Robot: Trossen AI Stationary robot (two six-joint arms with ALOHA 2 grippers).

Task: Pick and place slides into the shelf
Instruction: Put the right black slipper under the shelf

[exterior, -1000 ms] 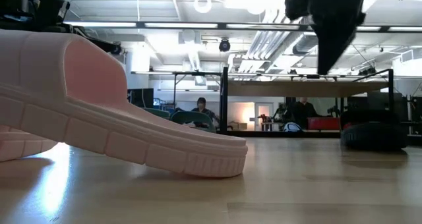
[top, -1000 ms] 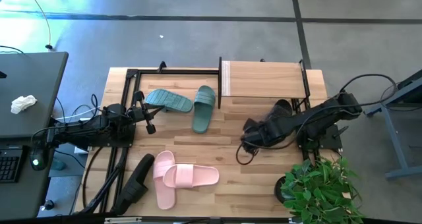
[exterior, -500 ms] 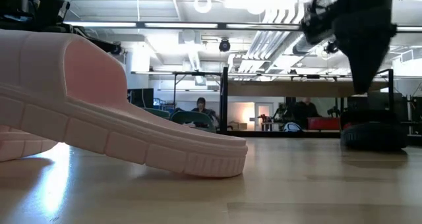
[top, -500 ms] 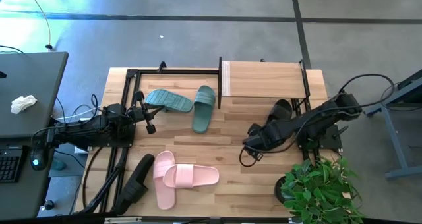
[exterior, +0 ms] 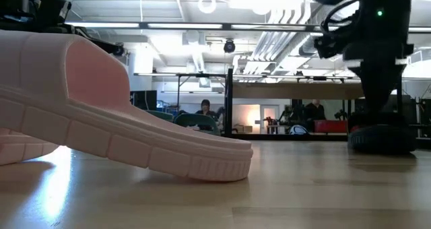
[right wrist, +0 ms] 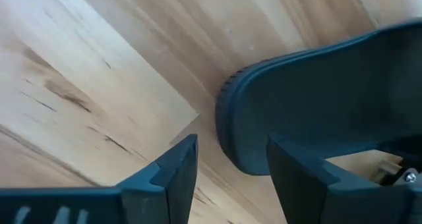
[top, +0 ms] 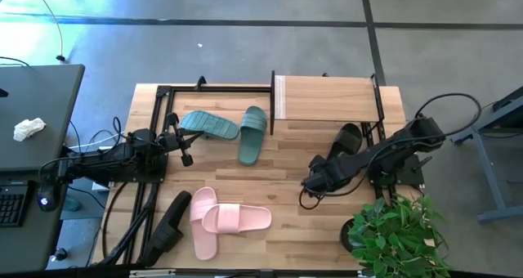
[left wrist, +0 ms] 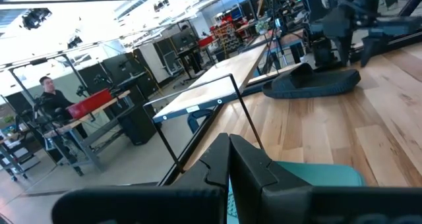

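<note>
Near the right edge of the desk (top: 286, 180), just in front of the shelf (top: 327, 98), the right end effector (top: 309, 182) hangs with its fingers spread apart and nothing between them, while the black slide (top: 345, 139) lies on the boards beside the shelf's legs. The right wrist view shows that slide's rounded end (right wrist: 316, 105) just past the open fingertips, so the step in hand looks like closing in for a pick: best to line the fingers across the strap or one side wall, come down squarely, and close only once a finger sits on each side. The left end effector (top: 185, 153) waits shut by the two teal slides (top: 208, 124); the pink pair (top: 221, 219) lies near the front. Hard to judge is the gap between fingertips and slide, since the arm covers it from above. In the low view a pink slide (exterior: 101, 114) fills much of the foreground, and the second black slide cannot be made out with certainty.
</note>
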